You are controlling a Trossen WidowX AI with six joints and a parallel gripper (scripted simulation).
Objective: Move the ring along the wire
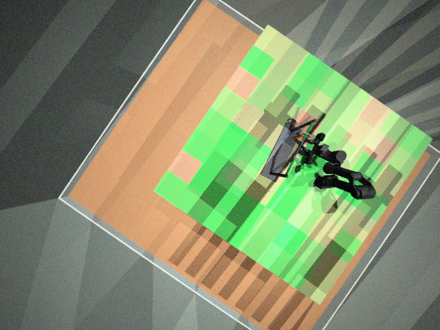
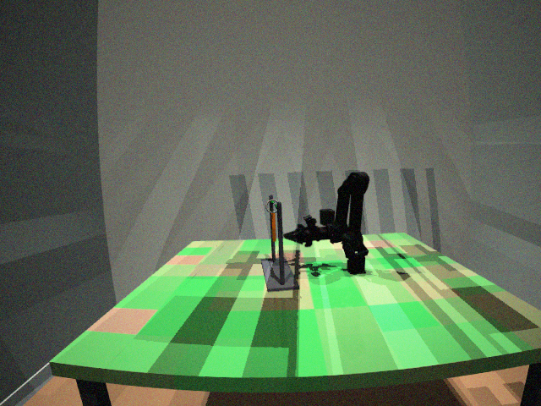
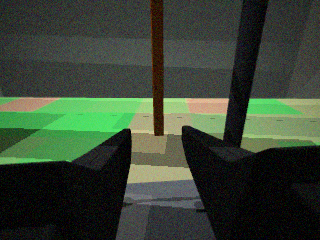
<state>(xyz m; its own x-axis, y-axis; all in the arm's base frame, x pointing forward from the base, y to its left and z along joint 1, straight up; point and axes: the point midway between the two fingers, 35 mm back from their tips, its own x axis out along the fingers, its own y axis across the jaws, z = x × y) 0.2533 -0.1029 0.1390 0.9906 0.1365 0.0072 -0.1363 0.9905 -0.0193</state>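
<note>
Two fingers of the gripper parted, nothing held. Orange handle hangs upright ahead of the fingertips, lined up with their gap in wrist view, not touched. Ring above and ahead of hand, on wire's green part. Nearby post ahead, right of handle in wrist view.

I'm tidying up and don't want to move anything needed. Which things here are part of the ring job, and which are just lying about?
Part of the job:
- ring
- orange handle
- two-post wire stand
- tool

Just lying about:
- nothing that I can see
</note>
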